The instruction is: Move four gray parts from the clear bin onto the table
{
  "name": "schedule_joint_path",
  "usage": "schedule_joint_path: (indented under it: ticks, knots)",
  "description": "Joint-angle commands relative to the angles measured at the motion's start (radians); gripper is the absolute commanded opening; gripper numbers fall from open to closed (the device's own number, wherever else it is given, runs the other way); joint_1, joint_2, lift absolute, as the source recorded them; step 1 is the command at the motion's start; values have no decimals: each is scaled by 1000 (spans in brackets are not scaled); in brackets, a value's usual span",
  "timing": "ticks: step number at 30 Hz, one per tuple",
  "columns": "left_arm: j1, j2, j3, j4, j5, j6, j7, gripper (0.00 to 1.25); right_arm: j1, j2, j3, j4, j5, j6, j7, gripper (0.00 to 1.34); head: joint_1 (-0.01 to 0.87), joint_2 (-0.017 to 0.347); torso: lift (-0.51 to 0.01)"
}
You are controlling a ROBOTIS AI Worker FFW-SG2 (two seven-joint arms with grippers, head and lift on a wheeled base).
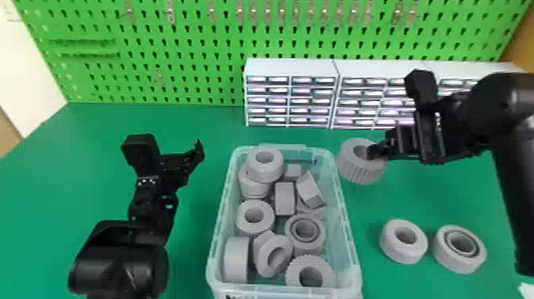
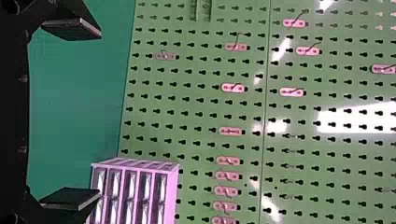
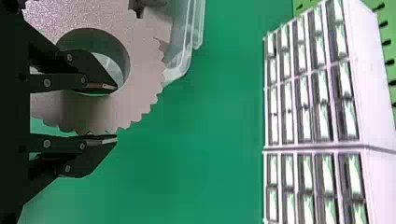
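1. The toothed gray part (image 1: pixel 355 173) is just beyond the right rim of the clear bin (image 1: pixel 349 234), nearer its far corner; whether it touches the worktop (image 1: pixel 95 159) I cannot tell.
2. It looks rigid and hard to dent, probably light plastic, though its size could let it swing; the teeth should resist slipping.
3. The right pincer (image 3: pixel 116 113) is closed on its wall, one finger inside the bore, the other against the teeth. That hold seems sound; keep it square so the ring doesn't pivot.
4. Lower it clear of the bin's right rim, which sits close.
5. Towards the worktop's right edge lie a plain ring (image 1: pixel 404 241) and a grooved ring (image 1: pixel 459 249); leave them a gap.
6. Drawer cabinets (image 1: pixel 292 67) limit room at the far edge.
7. The left pincer (image 2: pixel 99 113) waits, spread and empty, left of the bin.
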Motion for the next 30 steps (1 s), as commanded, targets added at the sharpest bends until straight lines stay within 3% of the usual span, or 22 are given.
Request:
schedule_joint_path:
  ticks: [1, 30]
  knots:
    - [0, 0, -1, 0, 0, 0, 0, 1152, 10, -1, -26, -1, 24, 2, 0, 433, 693, 72, -52]
    - [-3, 0, -4, 0, 0, 0, 0, 1152, 93, -15, -217, -1, 182, -12, 0, 433, 693, 72, -52]
